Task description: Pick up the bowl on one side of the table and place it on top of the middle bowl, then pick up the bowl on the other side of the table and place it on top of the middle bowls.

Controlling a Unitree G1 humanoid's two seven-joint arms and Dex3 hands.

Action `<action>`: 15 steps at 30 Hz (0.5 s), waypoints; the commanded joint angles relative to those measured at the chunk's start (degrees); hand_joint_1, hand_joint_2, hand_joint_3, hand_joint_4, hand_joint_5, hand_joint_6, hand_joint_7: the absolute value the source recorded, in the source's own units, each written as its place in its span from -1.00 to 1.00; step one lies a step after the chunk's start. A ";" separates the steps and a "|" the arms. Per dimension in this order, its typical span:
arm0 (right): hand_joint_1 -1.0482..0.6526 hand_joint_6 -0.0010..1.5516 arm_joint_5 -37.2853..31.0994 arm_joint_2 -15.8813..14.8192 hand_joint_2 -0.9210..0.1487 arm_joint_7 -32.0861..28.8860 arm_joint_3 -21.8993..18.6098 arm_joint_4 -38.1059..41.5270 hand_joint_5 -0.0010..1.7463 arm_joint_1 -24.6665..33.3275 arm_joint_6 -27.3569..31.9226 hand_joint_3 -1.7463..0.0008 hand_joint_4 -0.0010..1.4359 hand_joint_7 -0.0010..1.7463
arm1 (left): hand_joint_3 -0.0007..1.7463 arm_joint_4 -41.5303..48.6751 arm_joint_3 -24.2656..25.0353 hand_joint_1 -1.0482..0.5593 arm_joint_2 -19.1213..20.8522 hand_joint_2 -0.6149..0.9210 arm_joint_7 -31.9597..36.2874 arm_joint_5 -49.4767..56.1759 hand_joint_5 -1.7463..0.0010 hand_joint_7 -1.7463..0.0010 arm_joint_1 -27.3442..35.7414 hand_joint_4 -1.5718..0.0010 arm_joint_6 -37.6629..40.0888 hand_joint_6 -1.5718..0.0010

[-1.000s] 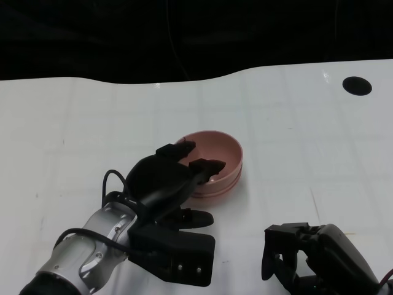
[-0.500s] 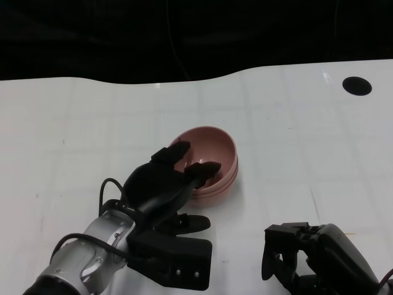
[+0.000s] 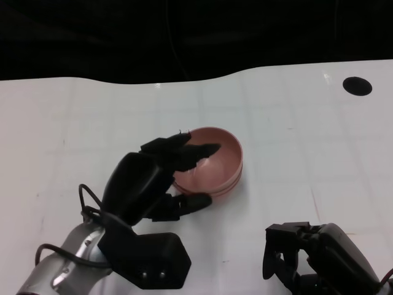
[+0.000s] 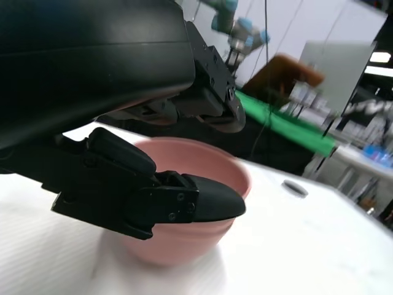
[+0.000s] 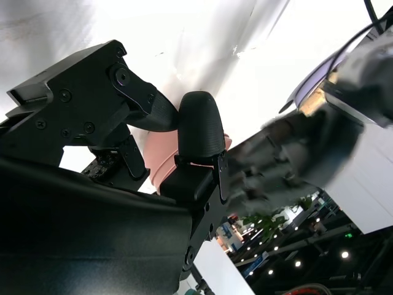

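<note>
A pink bowl sits level on the pink stack in the middle of the white table; a second rim shows just under it. My left hand is at the stack's near-left side. Its fingers hover over the rim and its thumb lies low beside the wall. In the left wrist view a gap shows between the fingers and the bowl, while the thumb lies across the wall. My right hand rests at the near right, fingers curled in, holding nothing.
A round black hole is in the table's far right corner. The table's wavy far edge borders a dark background. No other bowl shows in the head view. The right wrist view catches a sliver of the pink bowl past my right hand.
The top bowl went from tilted to level on the stack. My left forearm swung left and the hand turned, its fingers lifting off the rim. The right hand stayed still.
</note>
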 commanded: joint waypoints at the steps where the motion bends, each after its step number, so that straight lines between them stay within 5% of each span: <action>1: 0.06 -0.12 0.79 -0.86 -0.20 -0.41 -0.44 0.96 1.00 -0.17 -0.65 -0.46 0.19 0.88 | -0.50 -4.18 3.00 -0.51 0.08 1.00 -3.38 -5.94 0.91 0.97 2.70 0.40 -1.83 0.19; 8: 0.07 -0.13 -0.24 -1.00 -0.17 -0.86 -0.44 0.92 1.00 -0.42 -0.65 -0.49 0.18 0.87 | -0.51 -16.37 9.12 -0.38 2.21 1.00 -14.49 -19.50 0.84 0.94 10.57 0.21 0.93 0.09; 15: 0.08 -0.13 0.28 -0.88 -0.17 -1.00 -0.45 2.14 1.00 -0.89 -1.38 -0.47 0.17 0.88 | -0.68 -31.27 15.22 -0.21 4.51 1.00 -26.96 -34.18 0.74 0.93 19.21 0.02 16.08 -0.02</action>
